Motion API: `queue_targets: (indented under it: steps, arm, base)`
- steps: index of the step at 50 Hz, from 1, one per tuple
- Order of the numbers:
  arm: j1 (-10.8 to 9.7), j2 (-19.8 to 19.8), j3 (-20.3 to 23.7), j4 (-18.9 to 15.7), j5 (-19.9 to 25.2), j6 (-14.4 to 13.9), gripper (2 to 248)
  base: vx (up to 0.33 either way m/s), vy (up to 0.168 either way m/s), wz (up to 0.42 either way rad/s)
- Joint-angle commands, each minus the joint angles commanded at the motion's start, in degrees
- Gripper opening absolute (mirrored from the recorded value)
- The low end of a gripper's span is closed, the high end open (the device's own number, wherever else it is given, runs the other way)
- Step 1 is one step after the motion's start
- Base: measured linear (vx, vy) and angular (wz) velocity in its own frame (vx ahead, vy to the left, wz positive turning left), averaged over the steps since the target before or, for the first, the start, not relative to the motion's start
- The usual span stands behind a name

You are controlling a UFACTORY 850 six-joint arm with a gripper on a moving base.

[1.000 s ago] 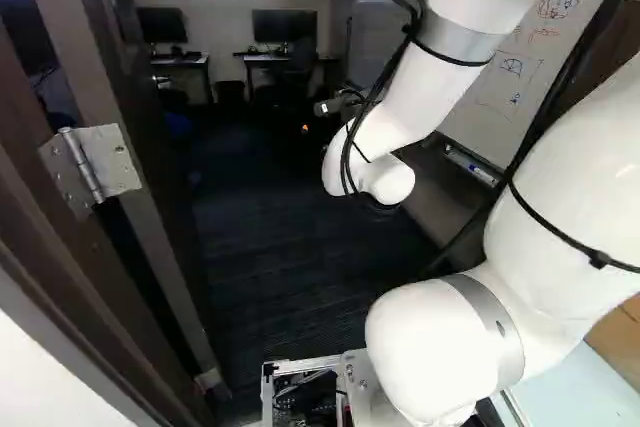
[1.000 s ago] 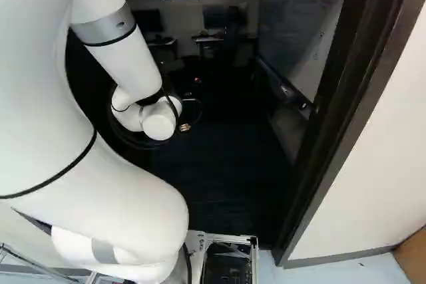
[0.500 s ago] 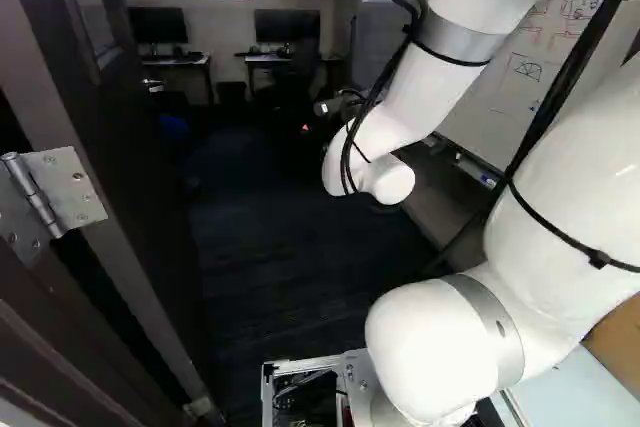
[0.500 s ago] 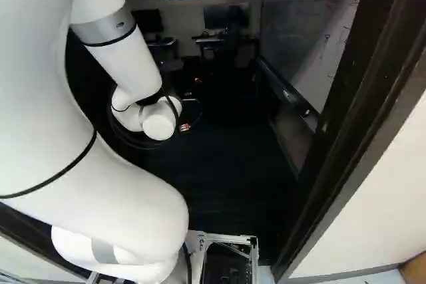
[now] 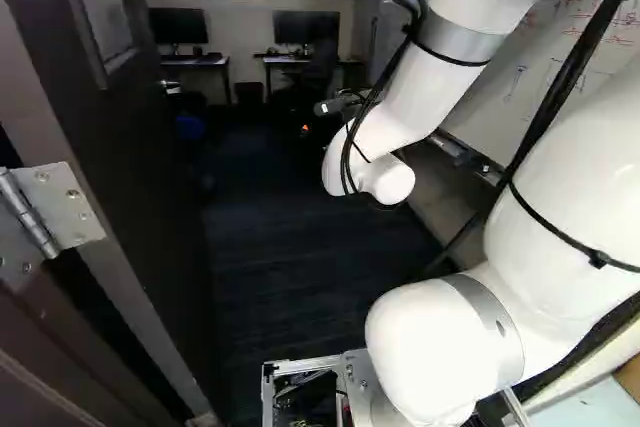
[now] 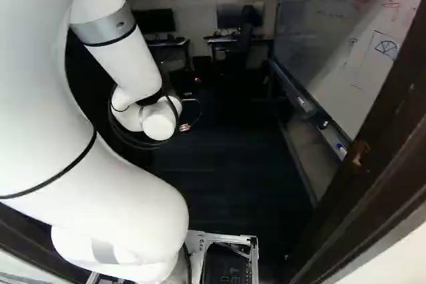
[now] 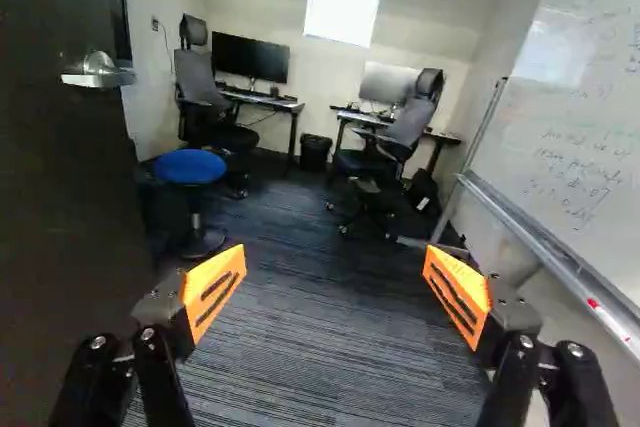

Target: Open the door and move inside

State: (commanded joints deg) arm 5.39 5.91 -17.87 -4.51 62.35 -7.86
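1. Two base views: door point(image 5: 150, 177) cut off at the left of the left base view; gripper point(image 6: 192, 104) mostly lost in shadow
2. Wrist view: jaws wide apart, grasping nothing
3. Surroundings: blue stool point(image 7: 190, 167) near the door; whiteboard point(image 7: 585, 137) opposite; frame point(image 6: 393, 141) at the right of the right base view
4. Door: dark, standing open; silver handle point(image 7: 98, 74), metal hinge point(image 5: 75, 202)

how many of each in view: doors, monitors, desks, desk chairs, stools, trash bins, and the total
Door: 1
Monitors: 2
Desks: 2
Desk chairs: 2
Stool: 1
Trash bin: 1
Total: 9
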Motion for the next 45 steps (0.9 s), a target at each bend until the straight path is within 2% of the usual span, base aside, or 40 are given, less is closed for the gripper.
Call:
queue_targets:
  steps: [20,45]
  arm:
    - [0.00,0.00,0.00,0.00,0.00,0.00,247]
    - [0.00,0.00,0.00,0.00,0.00,0.00,247]
  base:
    - [0.108,0.017,0.068]
    - [0.176,0.007,0.010]
